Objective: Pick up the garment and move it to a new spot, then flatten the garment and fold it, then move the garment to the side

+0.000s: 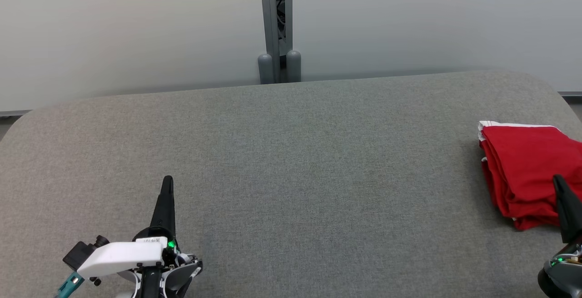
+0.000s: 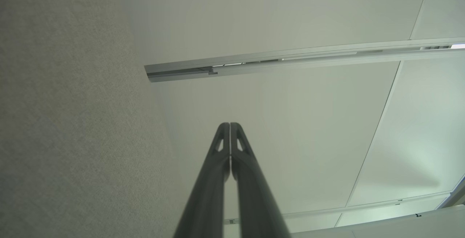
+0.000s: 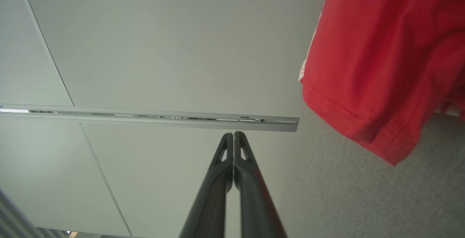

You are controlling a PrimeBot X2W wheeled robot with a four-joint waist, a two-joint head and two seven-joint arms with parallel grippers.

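A red garment [image 1: 527, 166] with a white trim lies folded in a stack at the right edge of the grey table [image 1: 291, 175]. It also hangs into the upper right of the right wrist view as red cloth [image 3: 385, 56]. My right gripper [image 1: 558, 180] stands at the lower right, its tip in front of the garment's near side, shut with nothing held [image 3: 233, 134]. My left gripper [image 1: 167, 179] rests at the lower left over bare table, far from the garment, its fingers pressed together and empty [image 2: 230, 125].
A grey post [image 1: 276, 25] with two rounded feet stands behind the table's far edge, against pale wall panels. The table's rounded corners show at the far left and far right.
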